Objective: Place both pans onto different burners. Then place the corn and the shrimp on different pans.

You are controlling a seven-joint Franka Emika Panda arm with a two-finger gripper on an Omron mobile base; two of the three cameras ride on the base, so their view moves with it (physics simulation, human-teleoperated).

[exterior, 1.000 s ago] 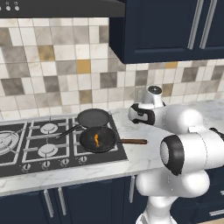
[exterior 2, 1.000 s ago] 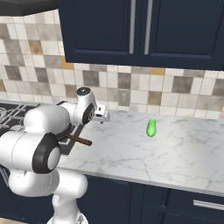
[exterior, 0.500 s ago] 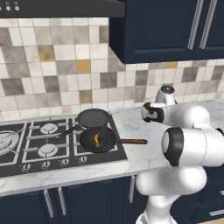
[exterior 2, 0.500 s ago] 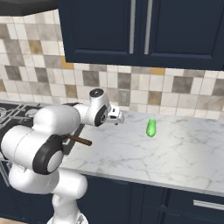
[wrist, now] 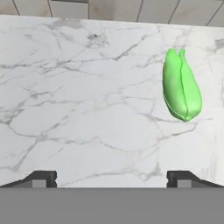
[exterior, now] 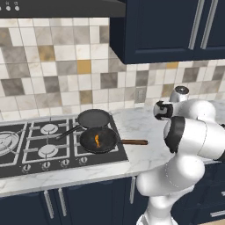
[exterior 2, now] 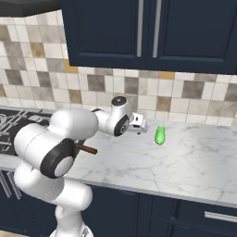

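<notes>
The small bright green corn [wrist: 181, 85] lies on the white marble counter [wrist: 78, 109], ahead and right of the gripper [wrist: 111, 177], whose jaws stand wide apart and empty. Shift right, centre over it — probably across its narrow width. The left base view alone shows the tiny orange shrimp [exterior: 97, 140] in the wooden-handled black pan [exterior: 99, 139].

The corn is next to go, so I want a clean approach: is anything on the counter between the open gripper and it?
Nothing visible. In the hand view, bare marble counter lies between the fingertips and the corn. In the right base view the open gripper hangs just left of the corn, with a clear gap.
</notes>
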